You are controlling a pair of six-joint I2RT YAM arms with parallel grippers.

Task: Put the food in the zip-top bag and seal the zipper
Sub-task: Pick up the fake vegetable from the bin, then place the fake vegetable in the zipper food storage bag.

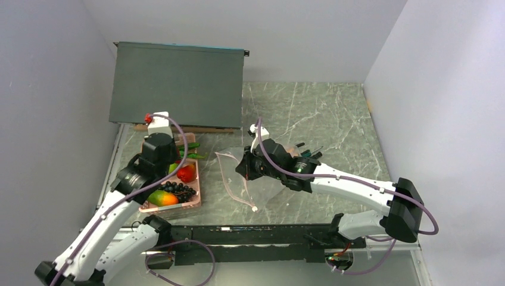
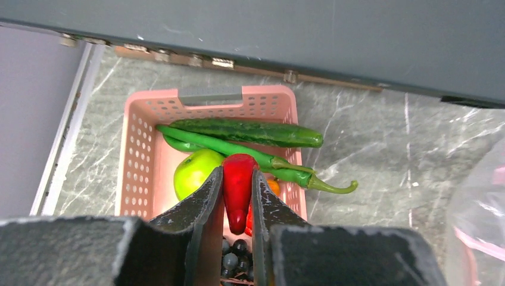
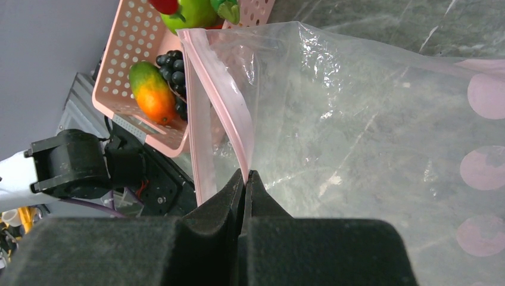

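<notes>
Red chili pinched in left claw over the basket; right claw pinching the zipper, whose floppy mouth may sag shut and block entry.

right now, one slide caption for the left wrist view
Left gripper clamps the red chili over the pink basket.

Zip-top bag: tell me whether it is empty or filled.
Empty: only table shows through the clear zip-top bag; the right gripper pinches its zipper.
</notes>
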